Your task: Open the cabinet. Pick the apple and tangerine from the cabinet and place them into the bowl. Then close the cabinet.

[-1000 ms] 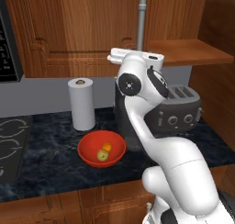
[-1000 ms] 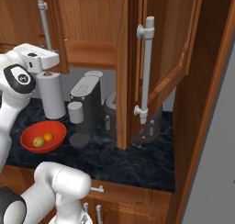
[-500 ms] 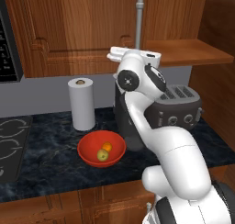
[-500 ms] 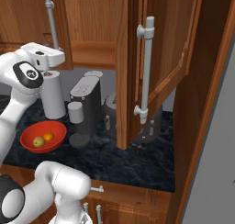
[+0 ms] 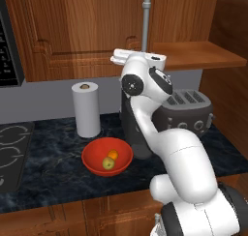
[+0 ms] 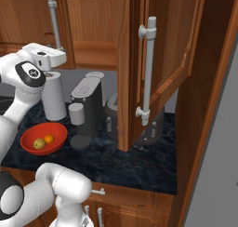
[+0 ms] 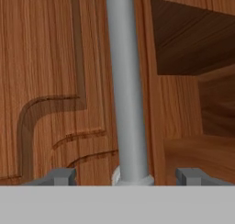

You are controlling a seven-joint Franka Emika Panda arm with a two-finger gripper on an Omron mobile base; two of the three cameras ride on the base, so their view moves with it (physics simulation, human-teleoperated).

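Dark marbled countertop (image 5: 58, 182) runs under the reddish-brown wall cabinet (image 5: 87, 32), carrying a paper towel roll (image 5: 86, 109), a coffee machine (image 6: 87, 107) and a toaster (image 5: 189, 111).

Fruit transfer: complete as far as visible. The red bowl (image 5: 92, 161) sits on the counter just in front of the paper towel roll, with the yellow-green apple (image 5: 108, 163) and the orange tangerine (image 5: 113, 154) inside it, touching or nearly so.

Cabinet: not closed. The right door (image 6: 162, 58) stands swung well out, its bar handle (image 6: 148, 72) facing the right base camera, and the shelf (image 5: 193, 53) behind it lies exposed. The left door (image 7: 50, 81) appears shut or close to it.

Gripper (image 7: 126, 176): raised at the left door's handle (image 7: 125, 81). In the hand view the fingertips (image 7: 62, 176) stand spread, one on each side of the bar's lower end, with clear space between each tip and the bar; nothing is pinched.

Remaining work, by judgement: closing only. The wide-open right door is the main outstanding item, and the left door may need pressing home.
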